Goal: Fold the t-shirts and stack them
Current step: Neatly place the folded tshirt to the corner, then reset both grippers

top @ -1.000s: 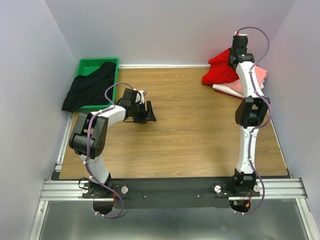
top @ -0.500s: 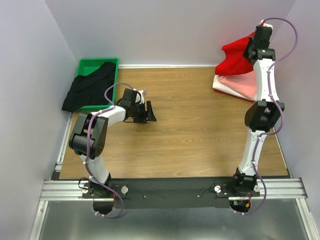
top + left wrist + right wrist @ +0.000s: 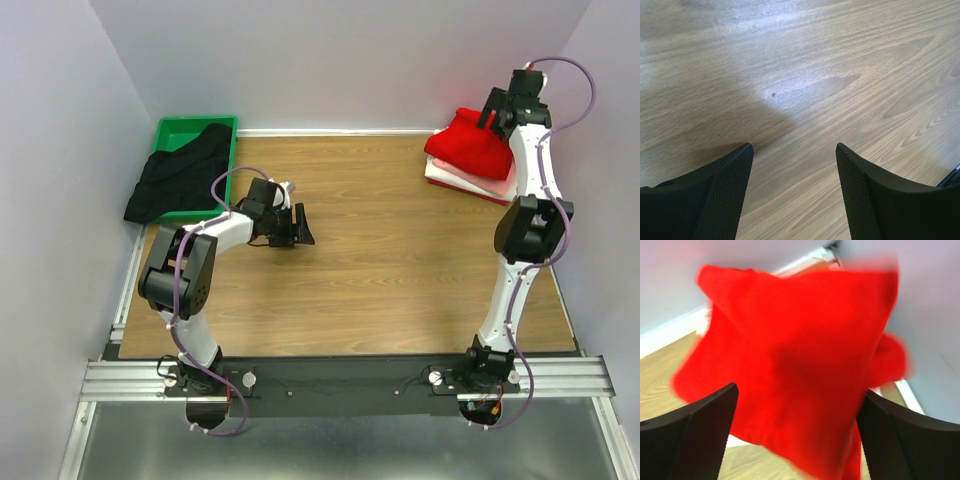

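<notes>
A wood-grain desk [image 3: 380,260] lies between plain pale walls [image 3: 330,60]. A green plastic tray [image 3: 178,132] sits at its far left corner, close to the walls. A white strip [image 3: 330,131] lines the far edge, and a metal rail [image 3: 570,378] runs along the near one.

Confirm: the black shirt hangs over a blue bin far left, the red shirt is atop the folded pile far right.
The bin is green, not blue; the top external view shows it. The black shirt and red shirt are as stated.
</notes>
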